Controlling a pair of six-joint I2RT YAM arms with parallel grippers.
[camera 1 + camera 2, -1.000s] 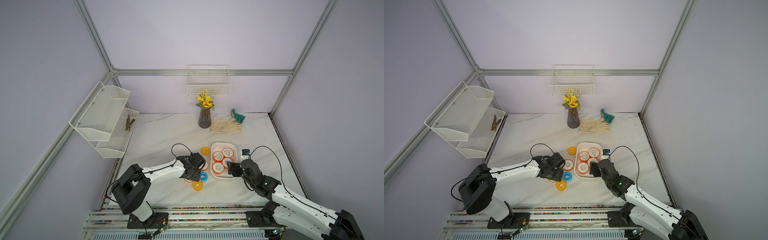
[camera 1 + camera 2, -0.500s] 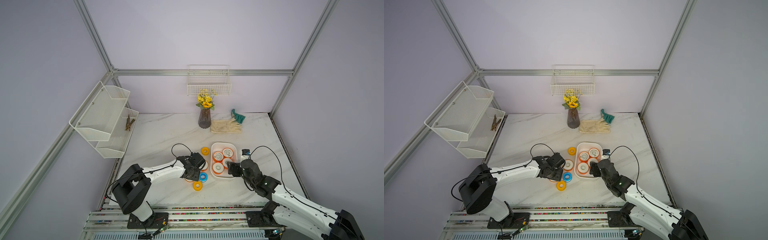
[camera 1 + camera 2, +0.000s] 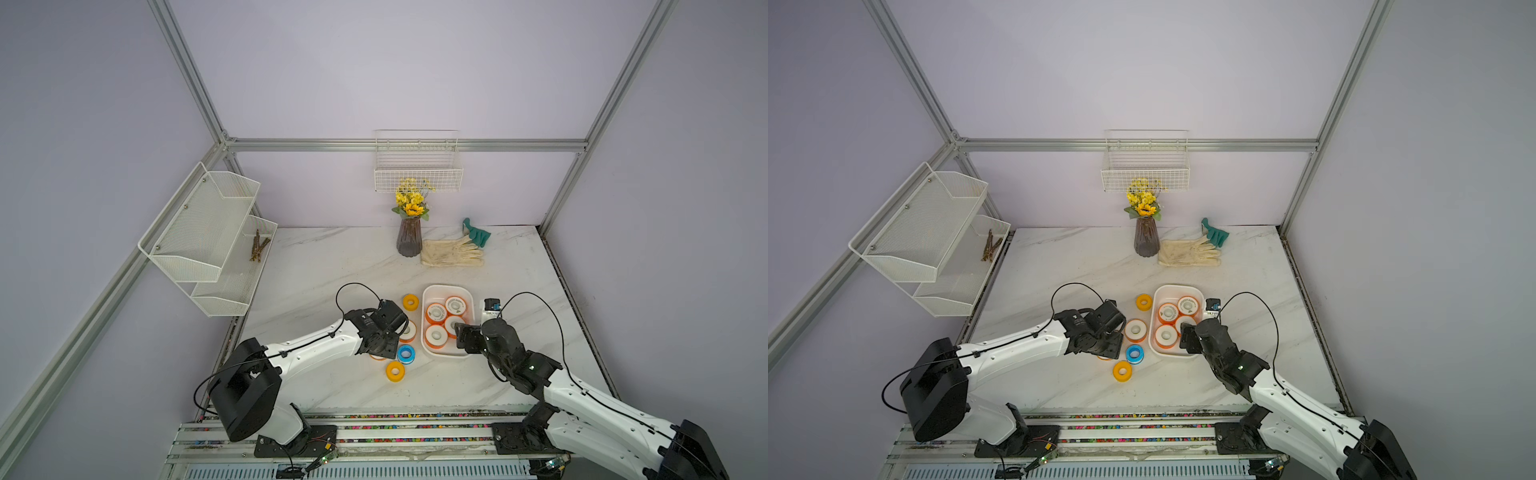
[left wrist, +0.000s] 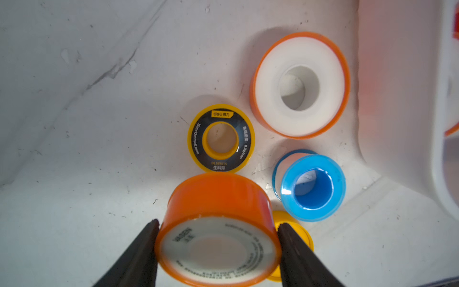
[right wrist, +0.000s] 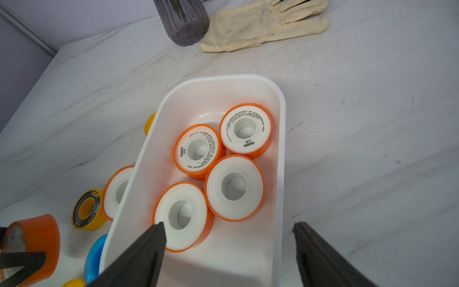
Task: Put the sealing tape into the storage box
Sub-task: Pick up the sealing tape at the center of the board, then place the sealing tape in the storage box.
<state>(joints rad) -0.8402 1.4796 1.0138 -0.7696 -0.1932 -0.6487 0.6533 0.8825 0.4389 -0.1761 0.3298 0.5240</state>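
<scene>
My left gripper point(image 4: 218, 248) is shut on an orange sealing tape spool point(image 4: 218, 223), its printed white face toward the wrist camera. Around it on the table lie a black-yellow spool point(image 4: 221, 139), an orange-white spool point(image 4: 300, 84), a blue spool point(image 4: 313, 186) and a yellow spool point(image 3: 395, 370). Another yellow spool point(image 3: 410, 301) sits by the far left corner of the storage box point(image 3: 446, 287), a white tub holding several orange spools point(image 5: 234, 187). My right gripper point(image 5: 228, 238) hangs open over the tub's near end, one finger above the inside and one beyond the right rim.
The small black and blue camera on my right arm is right of the tub. At the back are a vase of yellow flowers point(image 3: 409, 241), cream gloves point(image 3: 453, 251) and a green glove point(image 3: 478, 235). White mesh baskets point(image 3: 208, 241) hang on the left wall.
The left jaws have drawn in onto the orange spool. The left arm has lifted it a little, and the right gripper stays open over the tub.
</scene>
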